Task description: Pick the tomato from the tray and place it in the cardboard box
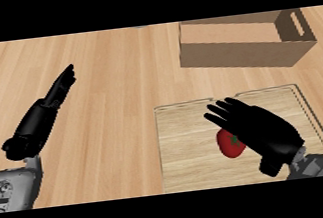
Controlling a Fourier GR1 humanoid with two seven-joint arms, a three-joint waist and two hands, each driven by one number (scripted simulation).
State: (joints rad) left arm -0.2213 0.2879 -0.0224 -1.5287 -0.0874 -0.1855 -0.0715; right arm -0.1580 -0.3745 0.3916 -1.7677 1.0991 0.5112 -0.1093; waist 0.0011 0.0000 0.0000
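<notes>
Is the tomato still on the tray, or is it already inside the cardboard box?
On the tray. The tomato lies there, partly hidden by the open right hand; the cardboard box stands apart.

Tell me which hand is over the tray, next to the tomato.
The right hand: open, over the wooden tray, partly covering the red tomato. The left hand is off the tray, at the view's left above bare counter, fingers straight.
</notes>
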